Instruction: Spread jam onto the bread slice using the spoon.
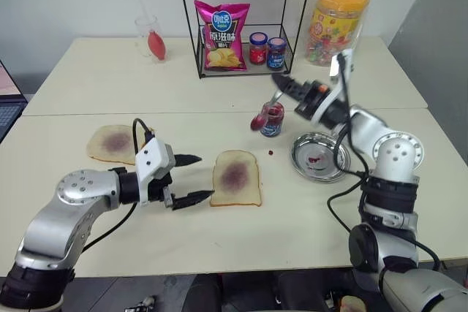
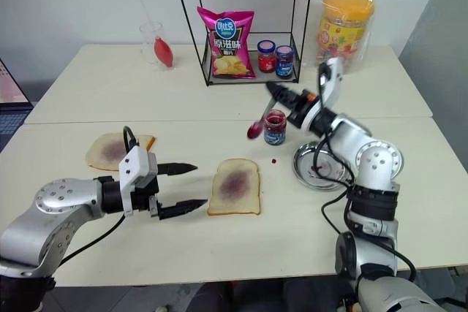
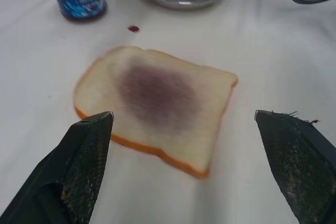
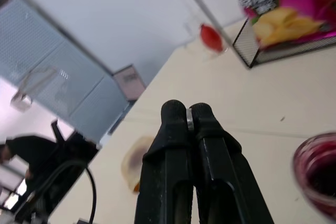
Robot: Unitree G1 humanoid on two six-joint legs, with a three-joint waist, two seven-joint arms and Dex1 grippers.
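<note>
Silver spoon pinched in right gripper, jam-smeared bowl hanging beside open jam jar, above table. Bread slice flat near table's front, purple patch at centre. Left gripper spread wide, just left of slice, not touching.

Pink chip bag and two lidded jars in wire rack; steel dish; stained slice; yellow tub
</note>
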